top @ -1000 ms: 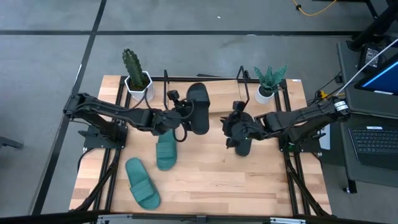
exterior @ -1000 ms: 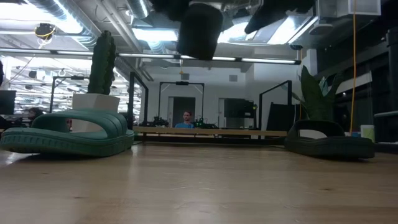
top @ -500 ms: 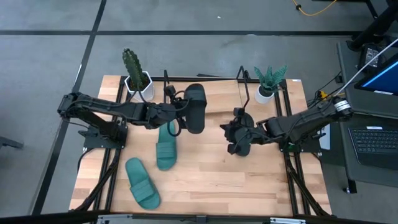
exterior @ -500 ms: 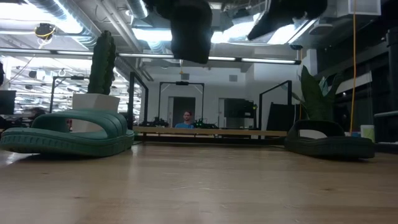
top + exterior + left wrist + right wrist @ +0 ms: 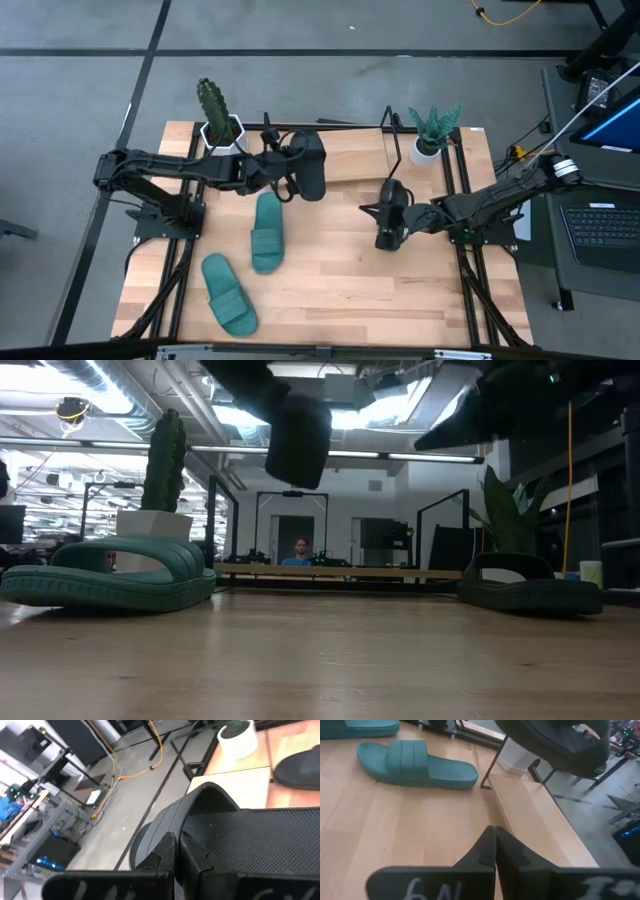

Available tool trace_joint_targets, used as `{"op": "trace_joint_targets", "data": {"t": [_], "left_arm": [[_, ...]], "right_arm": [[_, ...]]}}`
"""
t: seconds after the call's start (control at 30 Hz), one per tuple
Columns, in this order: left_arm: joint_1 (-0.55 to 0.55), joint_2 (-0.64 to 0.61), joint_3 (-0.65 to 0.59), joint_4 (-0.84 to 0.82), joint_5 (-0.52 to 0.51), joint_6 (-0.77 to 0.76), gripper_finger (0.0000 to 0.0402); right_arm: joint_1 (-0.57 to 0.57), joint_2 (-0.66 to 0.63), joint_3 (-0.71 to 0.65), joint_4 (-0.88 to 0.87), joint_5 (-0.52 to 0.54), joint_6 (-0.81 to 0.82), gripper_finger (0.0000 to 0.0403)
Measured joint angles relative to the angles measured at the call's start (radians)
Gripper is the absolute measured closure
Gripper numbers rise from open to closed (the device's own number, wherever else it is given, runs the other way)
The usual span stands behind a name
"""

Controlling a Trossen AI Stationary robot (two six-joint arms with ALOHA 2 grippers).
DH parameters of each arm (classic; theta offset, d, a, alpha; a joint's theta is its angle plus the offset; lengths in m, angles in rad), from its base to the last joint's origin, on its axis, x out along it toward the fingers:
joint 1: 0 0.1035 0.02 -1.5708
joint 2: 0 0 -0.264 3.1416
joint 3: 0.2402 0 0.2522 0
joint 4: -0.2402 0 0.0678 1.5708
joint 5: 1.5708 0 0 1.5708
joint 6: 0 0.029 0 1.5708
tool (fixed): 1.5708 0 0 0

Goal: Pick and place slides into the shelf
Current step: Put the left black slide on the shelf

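The left gripper (image 5: pixel 290 165) carries a black slide (image 5: pixel 312 166) above the far middle of the table (image 5: pixel 340 290), its fingers (image 5: pixel 165 851) pinched shut on the sandal's wide strap, over the light board of the shelf (image 5: pixel 360 165) that runs between two potted plants. The low view shows the sandal hanging clear of the surface, toe down. The right gripper (image 5: pixel 388 228) sits right of centre, low over the second black slide (image 5: pixel 385 241), of which only a dark edge shows beneath it; its fingers (image 5: pixel 487 851) are closed together and, from its wrist view, appear to grip nothing, so that sandal is not held. Two teal slides wait on the left: one (image 5: pixel 267 232) near the middle, the other (image 5: pixel 229 294) toward the near left edge. In the right wrist view, the middle teal sandal lies flat, sole down, strap arching upward. Judging by their look, the sandals are light, rubbery and somewhat flexible, unlikely to be harmed by a firm squeeze, though the soft strap may flex and let the sole swing or tilt while carried. The strap's raised arch seems the natural hold, pinched across its width at the middle so the sandal hangs evenly; a grip at the thin sole edge would probably slip.
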Motion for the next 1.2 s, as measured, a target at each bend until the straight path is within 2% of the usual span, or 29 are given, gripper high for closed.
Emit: {"op": "trace_joint_targets", "data": {"t": [0.23,0.37,0.63,0.87,0.97,1.2], "left_arm": [[0.075,0.000,-0.099,0.116,0.012,0.011,0.0401],[0.111,0.000,-0.160,0.180,0.057,0.039,0.0401],[0.174,0.000,-0.243,0.300,0.171,0.118,0.0401],[0.209,0.011,-0.255,0.296,0.202,0.159,0.0401],[0.227,0.026,-0.254,0.315,0.263,0.176,0.0401],[0.271,0.085,-0.254,0.307,0.262,0.184,0.0401]], "right_arm": [[-0.001,-0.030,-0.131,0.165,-0.015,-0.019,0.0399],[-0.001,-0.030,-0.138,0.175,-0.048,-0.026,0.0399],[-0.001,-0.030,-0.138,0.186,-0.051,-0.028,0.0399],[-0.002,-0.030,-0.138,0.202,-0.051,-0.029,0.0398],[-0.003,-0.030,-0.137,0.208,-0.051,-0.029,0.0398],[-0.003,-0.030,-0.137,0.214,-0.051,-0.028,0.0398]]}}
